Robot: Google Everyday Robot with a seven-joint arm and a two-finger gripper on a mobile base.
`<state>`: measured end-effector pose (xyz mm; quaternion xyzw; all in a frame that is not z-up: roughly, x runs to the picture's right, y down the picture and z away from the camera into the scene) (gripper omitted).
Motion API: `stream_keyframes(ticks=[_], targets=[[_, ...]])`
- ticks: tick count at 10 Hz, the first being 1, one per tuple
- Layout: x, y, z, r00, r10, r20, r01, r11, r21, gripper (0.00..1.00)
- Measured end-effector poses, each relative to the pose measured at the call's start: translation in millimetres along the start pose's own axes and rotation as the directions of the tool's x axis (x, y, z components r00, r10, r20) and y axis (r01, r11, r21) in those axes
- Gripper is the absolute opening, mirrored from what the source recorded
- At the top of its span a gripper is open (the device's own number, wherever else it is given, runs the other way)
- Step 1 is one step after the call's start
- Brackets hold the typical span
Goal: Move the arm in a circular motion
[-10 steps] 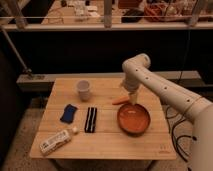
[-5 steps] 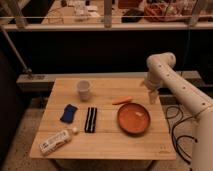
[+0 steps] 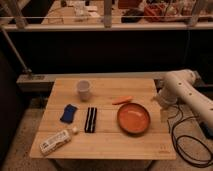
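Swinging right, that's the story: the arm (image 3: 186,89) has swept from over the orange bowl, past the counter's back right corner, and now sits at the right edge. Its big white elbow joint bulges just beyond the counter (image 3: 107,142), the forearm running down and away toward the lower right of the view. The claw (image 3: 163,114) looks to hang below that joint, right at the counter's right edge, pale. Whether it's wide or narrow at the tips, I cannot tell, and nothing shows in it.

On the wood, everything sits untouched: orange bowl (image 3: 133,118) right of centre, carrot (image 3: 122,100) just behind its rim, white cup (image 3: 83,89) toward the back, blue cloth (image 3: 69,113) and a dark striped bar (image 3: 90,120) side by side, a bottle (image 3: 57,141) lying near the front left corner.

Now the key relation: the counter's middle lies to the left of the claw, so this reads as the rightmost reach of the loop. To close the circle, I'd judge the arm must curve back leftward, and the bowl and carrot are the nearest things in its path
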<state>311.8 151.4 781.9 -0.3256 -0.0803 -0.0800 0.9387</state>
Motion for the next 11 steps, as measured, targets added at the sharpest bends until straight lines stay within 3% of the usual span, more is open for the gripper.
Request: stream_keyframes(ticks=[3, 5, 8, 10, 11], targets=[[-43.3, 49.9, 3.2, 0.997, -0.056, 0.047, 0.057, 0.998, -0.015, 0.8], [-93.8, 58.3, 3.2, 0.987, -0.144, 0.073, 0.145, 0.989, -0.017, 0.8], [-170.7, 56.5, 2.8, 0.951, -0.286, 0.117, 0.289, 0.957, -0.011, 0.8], [-219.6, 50.7, 1.8, 0.917, -0.368, 0.151, 0.372, 0.928, 0.001, 0.8], [-235.4, 46.9, 0.6, 0.906, -0.388, 0.17, 0.393, 0.92, 0.009, 0.8]])
